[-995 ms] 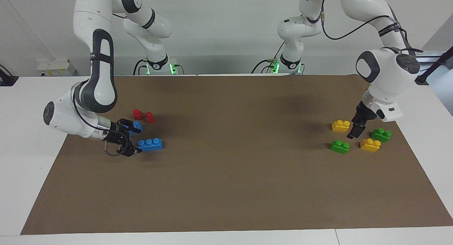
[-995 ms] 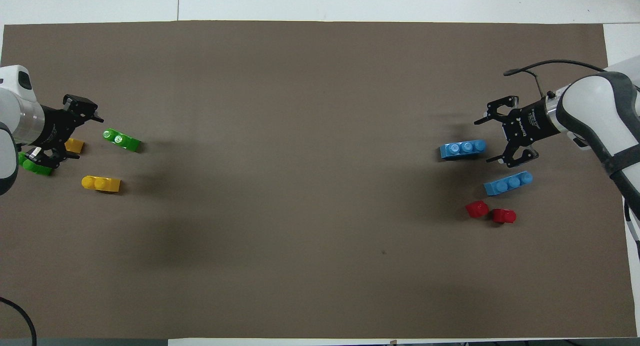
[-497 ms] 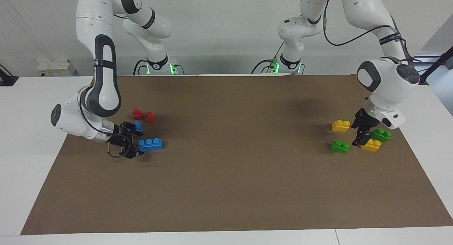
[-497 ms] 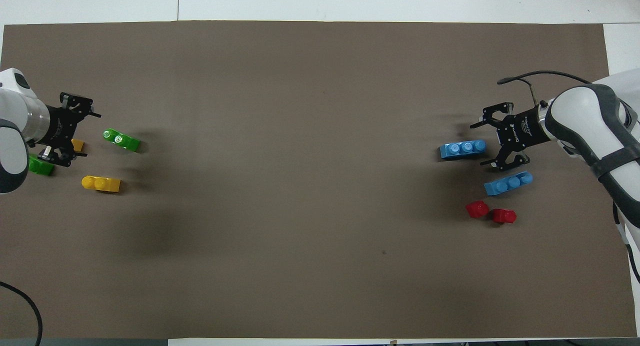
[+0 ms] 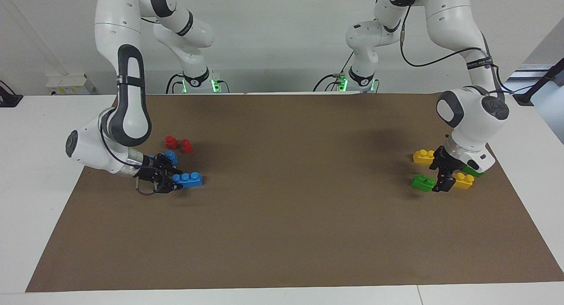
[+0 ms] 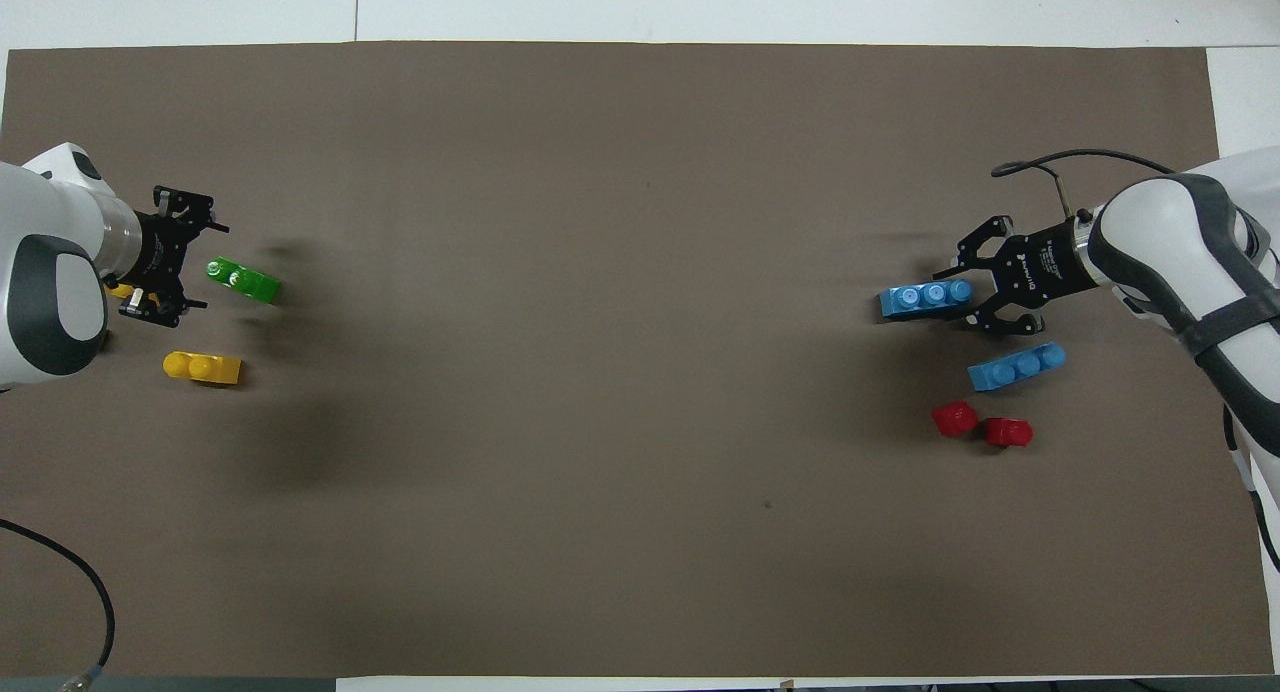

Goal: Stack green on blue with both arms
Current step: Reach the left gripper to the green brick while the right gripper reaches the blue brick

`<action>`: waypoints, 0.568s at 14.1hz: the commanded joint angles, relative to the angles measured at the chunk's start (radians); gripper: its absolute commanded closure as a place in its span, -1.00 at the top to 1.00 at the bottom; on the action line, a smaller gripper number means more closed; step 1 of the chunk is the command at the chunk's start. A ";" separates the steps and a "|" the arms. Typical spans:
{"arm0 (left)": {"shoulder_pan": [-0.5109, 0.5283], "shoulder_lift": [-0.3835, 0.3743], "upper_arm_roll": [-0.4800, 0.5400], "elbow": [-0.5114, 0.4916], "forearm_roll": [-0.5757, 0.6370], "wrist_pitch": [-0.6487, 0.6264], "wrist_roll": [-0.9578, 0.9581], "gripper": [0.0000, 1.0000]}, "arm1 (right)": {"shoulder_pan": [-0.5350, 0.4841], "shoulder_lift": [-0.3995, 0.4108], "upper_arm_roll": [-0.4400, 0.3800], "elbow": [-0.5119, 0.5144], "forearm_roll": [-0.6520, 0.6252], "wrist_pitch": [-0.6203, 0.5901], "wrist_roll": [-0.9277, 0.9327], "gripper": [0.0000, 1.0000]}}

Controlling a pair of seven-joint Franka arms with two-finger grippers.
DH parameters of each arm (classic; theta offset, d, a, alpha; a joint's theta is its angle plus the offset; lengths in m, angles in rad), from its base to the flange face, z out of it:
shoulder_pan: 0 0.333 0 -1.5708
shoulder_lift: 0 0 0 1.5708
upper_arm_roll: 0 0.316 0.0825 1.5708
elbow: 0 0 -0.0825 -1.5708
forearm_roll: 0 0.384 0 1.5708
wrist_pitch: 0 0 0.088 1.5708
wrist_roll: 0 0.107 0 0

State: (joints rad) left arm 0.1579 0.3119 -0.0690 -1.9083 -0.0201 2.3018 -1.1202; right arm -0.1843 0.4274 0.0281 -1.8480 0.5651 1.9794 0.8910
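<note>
Your right gripper [image 5: 174,184] lies low on the mat at the end of one long blue three-stud plastic brick [image 5: 187,179], on that brick's right-arm side. You cannot tell whether it has clamped the brick. Your left gripper [image 5: 443,181] stands wide apart and holds nothing. It is low over the mat, just beside a small bright green two-stud plastic brick [image 5: 422,182].

A second blue brick [image 6: 1016,366] lies nearer the robots, with two small red plastic pieces [image 6: 980,425] nearer still. Two yellow two-stud bricks [image 5: 424,156] flank the left gripper.

Everything rests on a brown paper mat [image 5: 282,217] spread over a white table [image 5: 35,133]. A pale wall rises past the arm bases, where green lamps [image 5: 215,85] glow.

The facing view gives you a second green brick [image 5: 475,169], half covered by the left wrist. From overhead that arm hides it, and one yellow brick shows only as a sliver. The overhead view shows the second blue brick whole, which the right gripper partly hides in the facing view.

White lettering on the right gripper's body and on a band on the left arm is too small to read.
</note>
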 commanded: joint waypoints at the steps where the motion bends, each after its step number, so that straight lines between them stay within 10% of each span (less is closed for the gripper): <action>1: -0.014 0.021 0.011 -0.005 0.005 0.025 -0.018 1.00 | -0.017 -0.013 0.009 -0.023 0.027 0.019 -0.069 -0.58; 4: -0.014 0.027 0.011 -0.011 0.006 0.038 -0.018 1.00 | -0.039 -0.012 0.007 -0.025 0.024 0.035 -0.168 -1.00; 8: -0.014 0.033 0.011 -0.011 0.006 0.041 -0.017 1.00 | -0.015 -0.016 0.007 0.113 0.009 -0.117 -0.060 -1.00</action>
State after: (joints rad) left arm 0.1578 0.3441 -0.0690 -1.9084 -0.0200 2.3195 -1.1206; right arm -0.2143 0.4240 0.0282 -1.8100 0.5662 1.9353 0.7603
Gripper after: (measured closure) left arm 0.000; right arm 0.656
